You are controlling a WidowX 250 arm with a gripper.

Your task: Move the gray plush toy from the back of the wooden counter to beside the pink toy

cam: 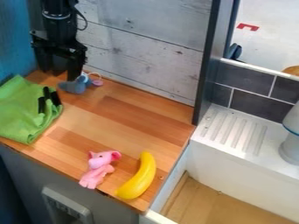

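Blue-grey and small, the soft toy (71,87) lies at the back of the wood top (119,120), near the wall of pale boards (146,39). It looks like the thing to work on, as it is the one nearest to the black gripper (60,75). The gripper hangs down at the upper left. Its jaws look spread, with nothing pinched in them. One finger is right by the toy, but I can't tell if they touch.

To grab it well, I think the gripper should line up over the fat part of the toy first, so one finger goes on each side. Then it should go down low and squeeze softly. If it comes down crooked, it may poke the toy and push it at the wall. A tiny pink bit (97,82) sits by the toy, so a pinch on just that edge might slip.

The green cloth (26,111), with black sticks (42,105) on it, is close by, so it's best not to snag it. The pink toy (98,168) and the yellow banana (139,177) lie close together, by the front edge.
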